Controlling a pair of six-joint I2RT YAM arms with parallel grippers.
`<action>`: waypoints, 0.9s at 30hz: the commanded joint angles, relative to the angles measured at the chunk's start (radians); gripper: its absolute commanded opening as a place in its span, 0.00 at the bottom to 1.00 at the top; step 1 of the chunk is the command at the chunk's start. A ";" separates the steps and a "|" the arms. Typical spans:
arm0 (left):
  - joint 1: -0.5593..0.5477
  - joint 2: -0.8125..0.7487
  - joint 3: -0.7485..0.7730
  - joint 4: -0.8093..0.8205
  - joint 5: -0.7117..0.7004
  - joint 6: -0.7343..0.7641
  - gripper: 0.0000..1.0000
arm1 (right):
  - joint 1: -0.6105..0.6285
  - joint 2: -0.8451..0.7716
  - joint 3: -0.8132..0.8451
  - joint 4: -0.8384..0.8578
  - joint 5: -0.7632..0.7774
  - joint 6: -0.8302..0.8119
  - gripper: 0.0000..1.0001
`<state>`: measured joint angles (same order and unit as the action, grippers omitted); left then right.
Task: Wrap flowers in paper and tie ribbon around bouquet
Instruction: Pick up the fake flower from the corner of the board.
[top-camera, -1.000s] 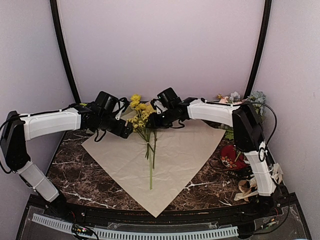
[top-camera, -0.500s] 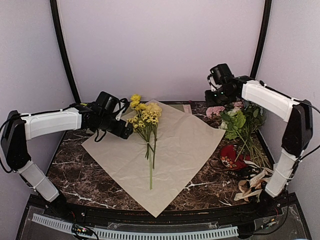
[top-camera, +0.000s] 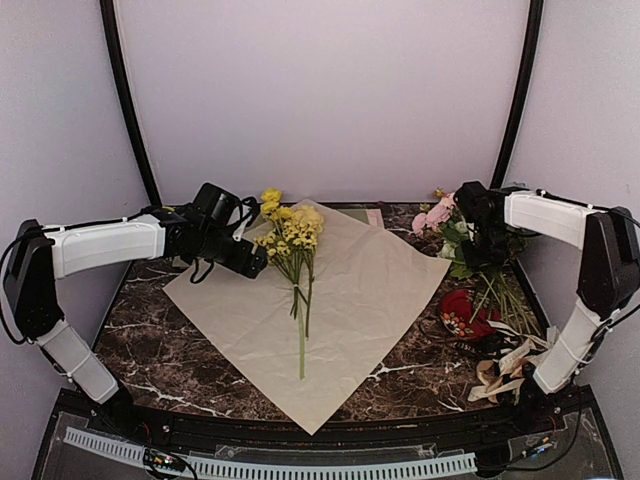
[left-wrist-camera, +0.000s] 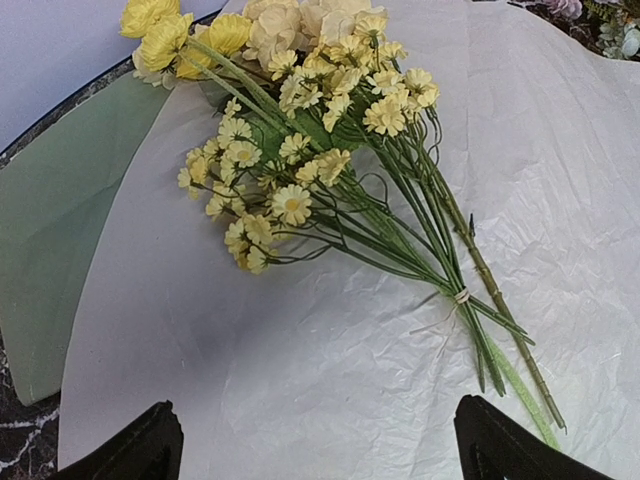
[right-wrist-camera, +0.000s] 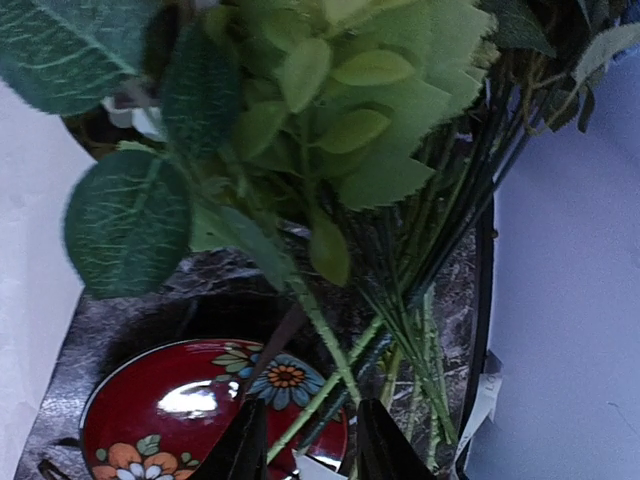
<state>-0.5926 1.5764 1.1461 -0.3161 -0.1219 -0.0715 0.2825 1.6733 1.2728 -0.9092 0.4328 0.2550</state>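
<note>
The paper (top-camera: 340, 300) lies flat in the middle of the table, tan face up. On it rest the yellow flowers (top-camera: 291, 232), heads at the far side and stems (top-camera: 301, 340) pointing toward me. My left gripper (top-camera: 256, 262) hovers just left of the blossoms, open and empty; its wrist view shows the flowers (left-wrist-camera: 320, 130) on the paper (left-wrist-camera: 300, 350) beyond its gripper (left-wrist-camera: 320, 460). My right gripper (top-camera: 480, 238) is down over the leafy flower pile (top-camera: 480, 255) at the right. Its jaws (right-wrist-camera: 310, 450) stand narrowly open with green stems (right-wrist-camera: 330, 360) running between the tips. The ribbon and the bouquet are in view.
A green sheet (left-wrist-camera: 60, 230) lies under the paper's far left corner. A red floral tin (top-camera: 462, 312) (right-wrist-camera: 190, 405) sits by the pile's stems. Pink roses (top-camera: 435, 213) lie at the far right, wide cream ribbons (top-camera: 500, 378) at the near right. Curved black rails edge the table.
My right arm swung away from the yellow flowers to the far right, then came down onto the flower pile, its jaws narrowing. The left arm stayed still.
</note>
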 joint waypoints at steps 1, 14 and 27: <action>0.005 0.004 0.028 -0.025 0.015 -0.004 0.98 | -0.037 -0.009 -0.021 0.030 0.070 -0.028 0.31; 0.005 0.011 0.030 -0.028 0.014 0.001 0.98 | -0.115 -0.012 -0.023 0.149 0.025 -0.062 0.26; 0.005 0.023 0.035 -0.033 0.019 0.002 0.98 | -0.410 -0.107 -0.162 0.489 -0.317 0.034 0.46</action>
<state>-0.5926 1.5921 1.1477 -0.3252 -0.1108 -0.0715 -0.0959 1.5280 1.1271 -0.5499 0.2523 0.2508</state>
